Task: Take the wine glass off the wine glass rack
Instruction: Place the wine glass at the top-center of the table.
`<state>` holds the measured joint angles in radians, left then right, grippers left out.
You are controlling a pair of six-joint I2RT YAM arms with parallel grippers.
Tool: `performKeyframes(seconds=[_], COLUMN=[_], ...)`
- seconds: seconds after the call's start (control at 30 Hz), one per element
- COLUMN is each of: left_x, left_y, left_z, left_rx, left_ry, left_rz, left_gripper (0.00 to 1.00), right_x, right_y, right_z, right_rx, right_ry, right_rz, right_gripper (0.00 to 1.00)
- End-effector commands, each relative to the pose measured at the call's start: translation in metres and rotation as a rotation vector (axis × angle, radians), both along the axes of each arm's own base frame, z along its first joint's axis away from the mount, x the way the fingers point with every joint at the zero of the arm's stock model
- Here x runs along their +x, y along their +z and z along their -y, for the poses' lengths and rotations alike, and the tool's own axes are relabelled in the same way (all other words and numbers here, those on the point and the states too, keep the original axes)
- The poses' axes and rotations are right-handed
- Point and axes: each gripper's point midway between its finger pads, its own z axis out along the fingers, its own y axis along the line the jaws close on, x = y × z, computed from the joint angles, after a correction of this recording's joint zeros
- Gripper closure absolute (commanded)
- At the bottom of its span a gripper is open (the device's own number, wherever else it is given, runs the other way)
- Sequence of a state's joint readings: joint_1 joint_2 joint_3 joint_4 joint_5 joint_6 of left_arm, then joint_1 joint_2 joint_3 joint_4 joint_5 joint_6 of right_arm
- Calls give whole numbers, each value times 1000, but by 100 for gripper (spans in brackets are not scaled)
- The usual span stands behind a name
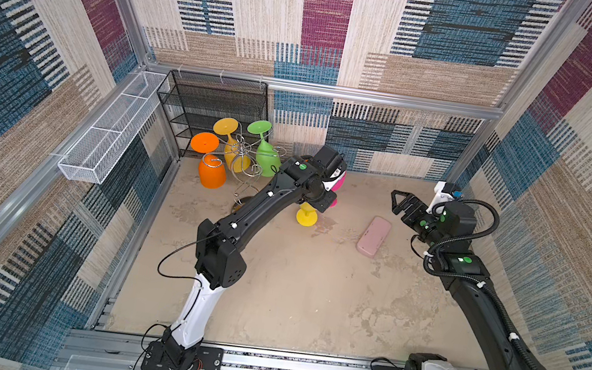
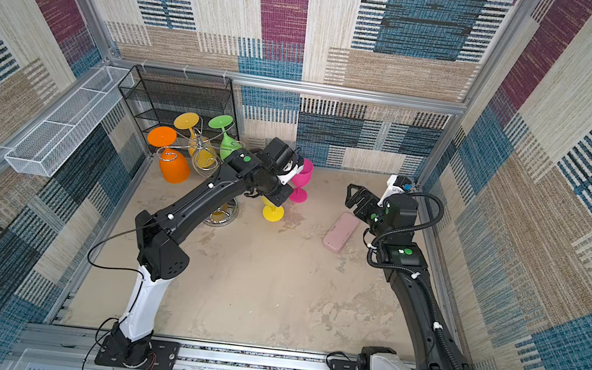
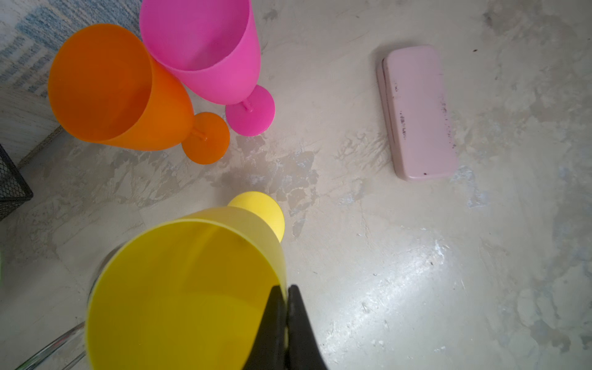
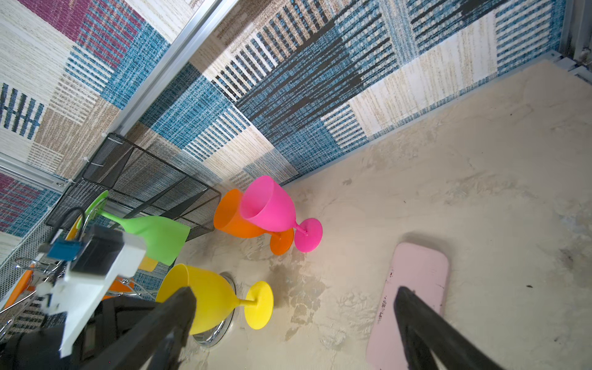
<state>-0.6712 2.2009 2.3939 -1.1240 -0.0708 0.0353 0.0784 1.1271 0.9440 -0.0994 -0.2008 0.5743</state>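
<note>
Left gripper [image 3: 286, 290] jaws pinched shut on the rim of the yellow glass [image 3: 179, 288]. Right gripper [image 1: 403, 205] jaws spread wide, holding nothing, hovering near the pink case [image 1: 373, 236]. Yellow glass is off the rack [image 1: 245, 153], upright, foot on or just over the table [image 1: 291, 291] beside the rack's round base; contact unclear. Hanging glasses [image 1: 267, 154] are on the rack arms. Pink glass [image 3: 205, 48] and orange glass [image 3: 112, 86] stand together near the back wall. Step looks like set-down. Next move: get the foot flat, open the left jaws, lift straight up so the rim isn't dragged and the glass tipped.
</note>
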Motion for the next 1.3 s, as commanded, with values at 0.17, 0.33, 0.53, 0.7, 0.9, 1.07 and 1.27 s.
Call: performKeyframes(seconds=[0.17,0.33,0.53,0.7,0.9,1.07,1.27], left_x=[9,17,24,26,28,31,36], left_y=[-17,-24,-27,-35,-39,-39,-37], left_z=[-4,-2,3,2,1,2,3], left_rx=[14,18,7,15,20,21,14], left_ry=[-19,-6,-6,-7,0,4,5], left_rz=[-46,-44,-40,-54,-56,-47,-34], left_gripper=[100,100,100,100,100,100,100], right_x=[2,0,-3,-3,-3,-3,-4], right_y=[3,0,-2,-1,-2,0,1], right_z=[-4,-7,-6,-7,-8,-8,-8], right_rx=[2,11,14,13,15,15,10], right_ry=[26,38,38,40,47,47,48], right_rz=[41,42,40,44,41,46,47], right_gripper=[0,0,0,0,0,0,0])
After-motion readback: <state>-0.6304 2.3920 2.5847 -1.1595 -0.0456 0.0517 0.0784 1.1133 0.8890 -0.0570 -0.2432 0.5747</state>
